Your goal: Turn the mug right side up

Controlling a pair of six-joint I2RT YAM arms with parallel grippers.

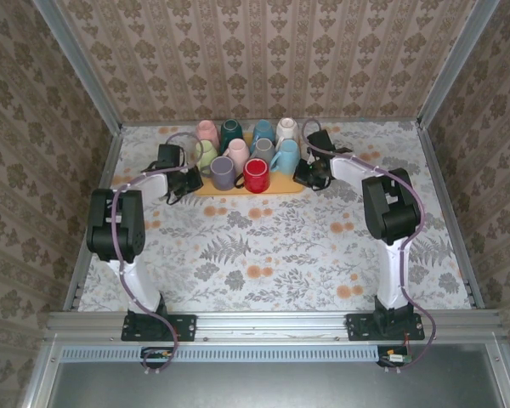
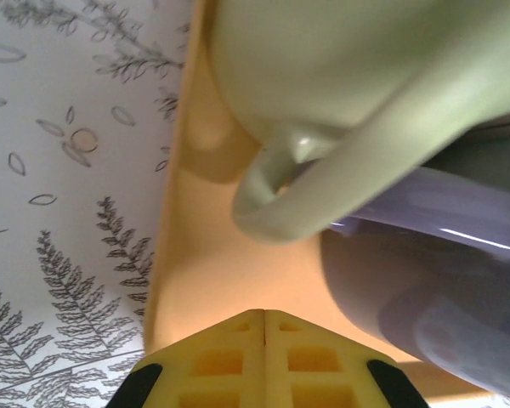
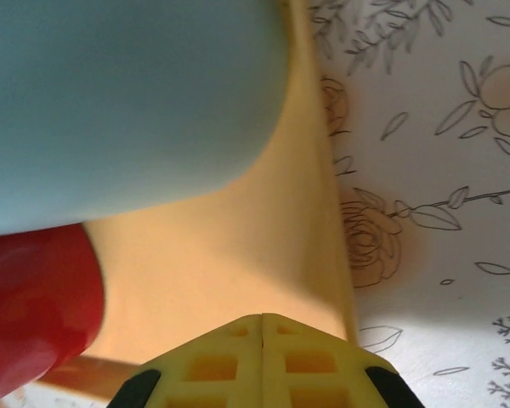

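Several mugs stand close together on an orange tray (image 1: 282, 186) at the back of the table; I cannot tell which of them are upside down. My left gripper (image 1: 189, 181) is shut and empty at the tray's left end. Its closed yellow fingertips (image 2: 264, 313) point at the pale green mug (image 2: 340, 68) and the purple mug (image 2: 433, 289) without touching them. My right gripper (image 1: 308, 174) is shut and empty at the tray's right end. Its fingertips (image 3: 262, 317) hang over the tray (image 3: 229, 255) just short of the light blue mug (image 3: 119, 102) and the red mug (image 3: 34, 297).
The floral tablecloth (image 1: 263, 246) runs from the tray to the arm bases. Wallpapered walls enclose the table on three sides, and the rear row of mugs (image 1: 246, 132) stands close to the back wall.
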